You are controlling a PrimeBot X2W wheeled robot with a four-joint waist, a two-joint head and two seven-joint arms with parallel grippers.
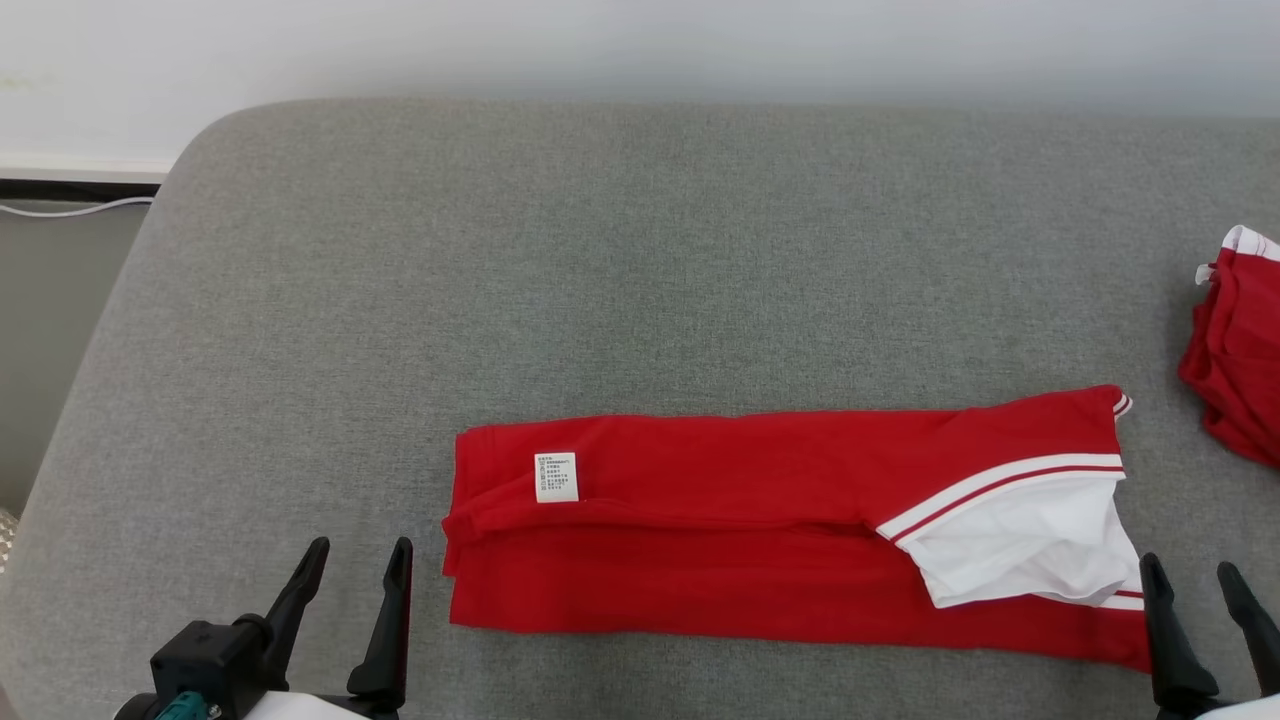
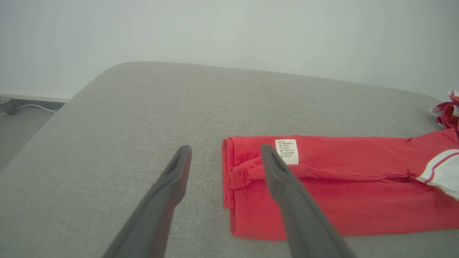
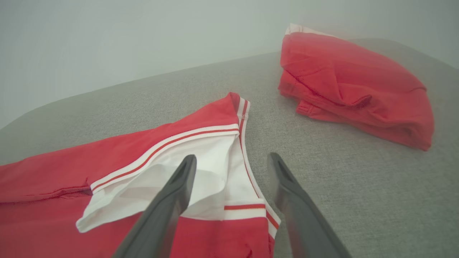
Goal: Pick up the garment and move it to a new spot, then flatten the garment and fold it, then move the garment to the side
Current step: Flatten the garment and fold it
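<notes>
Print on the small white care label point(image 1: 556, 477) is too fine to be read. The label is sewn near the left end of the red garment point(image 1: 760, 570), which is laid as a long folded strip across the near middle of the grey cushion point(image 1: 600, 250), running left to right. Its lower layers are hidden under the top fold, and its near right corner is covered in the head view by a finger of the right gripper point(image 1: 1190, 566). A white panel point(image 1: 1020, 545) edged with red and white stripes is turned out at the right end.

A second red garment point(image 1: 1235, 360), bunched up, is cut off by the right edge of the head view. It is set farther right, near the strip but apart from it.

The left gripper point(image 1: 360, 548) is held just left of the strip's left end, fingers spread with nothing between them. The right gripper's fingers are likewise spread and empty at the near right corner. Whether the cloth is touched cannot be told.

A pale wall point(image 1: 640, 40) is seen beyond the cushion, and a cable point(image 1: 75, 208) low at the far left.
</notes>
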